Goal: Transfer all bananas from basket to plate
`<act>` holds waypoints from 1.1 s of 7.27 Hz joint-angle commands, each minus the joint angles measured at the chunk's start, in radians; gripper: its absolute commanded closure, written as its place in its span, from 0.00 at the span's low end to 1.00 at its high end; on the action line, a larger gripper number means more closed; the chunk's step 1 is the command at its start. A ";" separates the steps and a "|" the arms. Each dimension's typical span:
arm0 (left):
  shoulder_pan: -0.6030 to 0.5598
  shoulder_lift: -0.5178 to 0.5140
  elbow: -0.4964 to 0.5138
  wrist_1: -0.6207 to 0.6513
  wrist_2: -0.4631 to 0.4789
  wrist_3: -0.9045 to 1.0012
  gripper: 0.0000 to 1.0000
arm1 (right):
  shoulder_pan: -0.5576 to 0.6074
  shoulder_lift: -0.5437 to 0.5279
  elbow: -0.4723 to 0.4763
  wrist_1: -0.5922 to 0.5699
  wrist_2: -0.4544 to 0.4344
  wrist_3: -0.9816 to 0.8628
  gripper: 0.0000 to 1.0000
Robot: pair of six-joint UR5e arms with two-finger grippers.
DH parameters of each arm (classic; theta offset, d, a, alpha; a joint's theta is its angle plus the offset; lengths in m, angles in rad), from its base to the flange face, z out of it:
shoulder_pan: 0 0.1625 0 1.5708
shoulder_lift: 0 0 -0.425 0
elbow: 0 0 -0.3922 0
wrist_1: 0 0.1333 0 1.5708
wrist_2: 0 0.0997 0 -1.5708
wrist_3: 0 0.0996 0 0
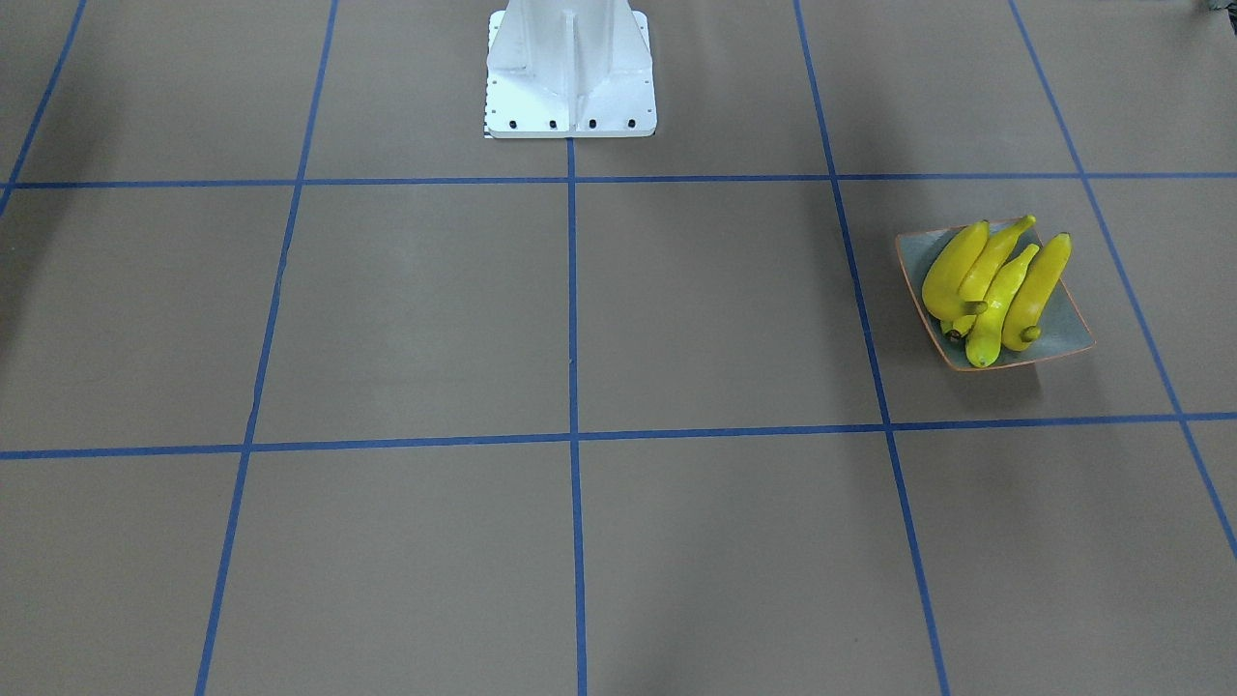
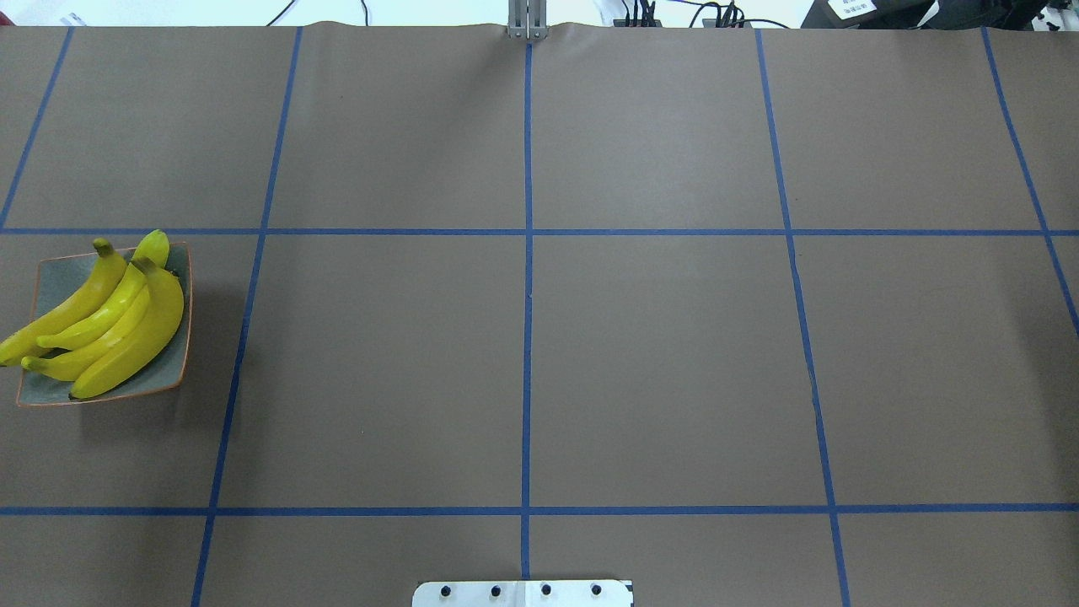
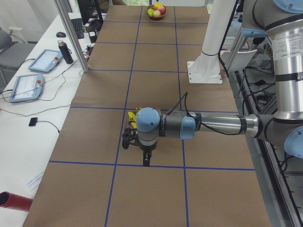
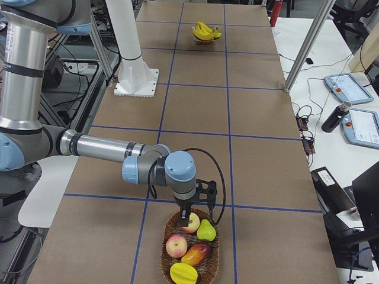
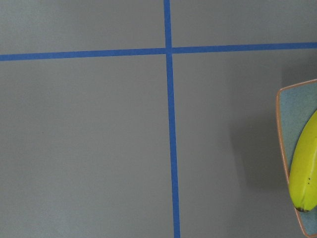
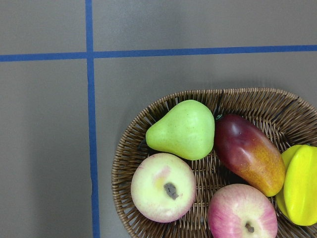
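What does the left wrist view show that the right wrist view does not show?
Only the left wrist view shows a corner of the plate with one banana on it. Only the right wrist view shows the basket holding a green pear, one apple, a second apple, a red mango and a yellow fruit. Both show the brown table with blue tape lines.

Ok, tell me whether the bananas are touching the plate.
Touching. The overhead view shows all four bananas lying piled on the plate, some tips overhanging its rim.
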State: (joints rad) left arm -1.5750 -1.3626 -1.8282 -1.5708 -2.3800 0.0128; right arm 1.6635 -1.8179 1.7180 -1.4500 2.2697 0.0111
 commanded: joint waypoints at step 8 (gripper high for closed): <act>0.001 0.000 0.021 0.000 0.002 -0.002 0.00 | 0.001 -0.037 0.040 -0.001 -0.088 0.061 0.00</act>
State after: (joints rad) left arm -1.5739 -1.3622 -1.8072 -1.5708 -2.3777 0.0107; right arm 1.6651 -1.8449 1.7375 -1.4581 2.2132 0.0724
